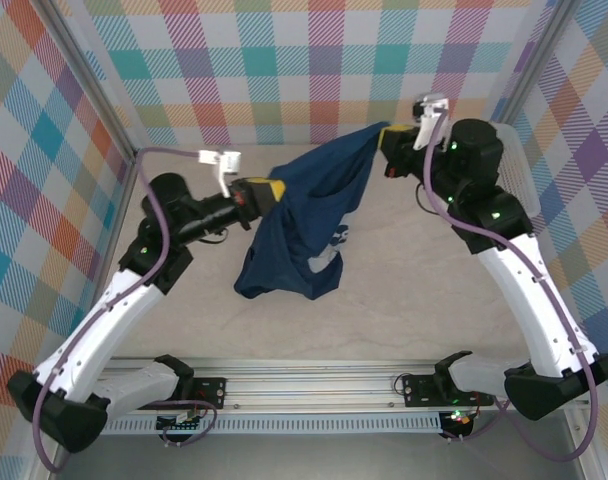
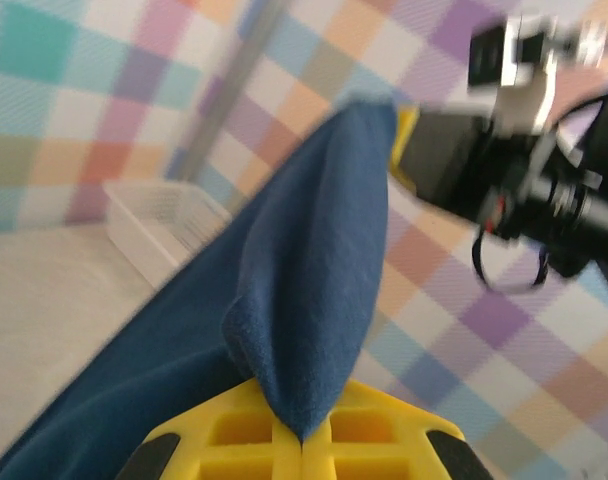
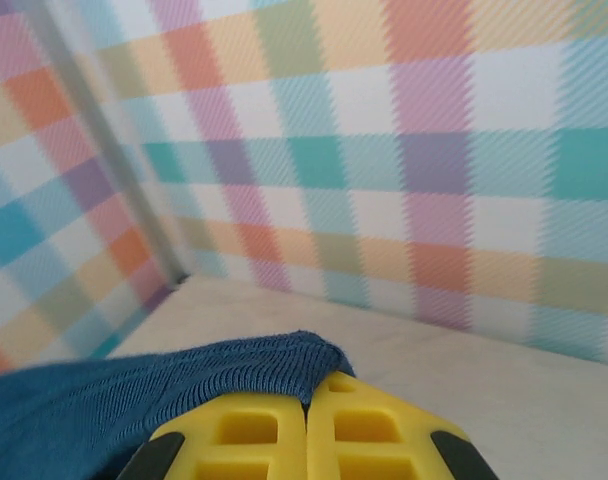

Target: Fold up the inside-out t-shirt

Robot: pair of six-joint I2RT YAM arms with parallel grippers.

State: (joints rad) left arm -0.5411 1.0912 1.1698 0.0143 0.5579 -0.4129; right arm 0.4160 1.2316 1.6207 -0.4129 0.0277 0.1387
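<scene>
The inside-out t-shirt (image 1: 306,215), dark navy cloth, hangs stretched in the air between both arms, its lower part drooping to the table. My left gripper (image 1: 274,190) is shut on one edge of it; in the left wrist view the cloth (image 2: 314,270) rises out of the closed yellow fingers (image 2: 234,440). My right gripper (image 1: 387,135) is shut on the other edge near the back wall. In the right wrist view a ribbed hem (image 3: 214,385) is pinched between the yellow fingers (image 3: 374,430). A white print (image 1: 338,236) shows on the hanging part.
Checkered walls close in the table (image 1: 424,290) at the back and sides. A white basket (image 2: 159,225) stands at the right side, also seen behind the right arm (image 1: 519,165). A metal rail (image 1: 314,395) runs along the near edge.
</scene>
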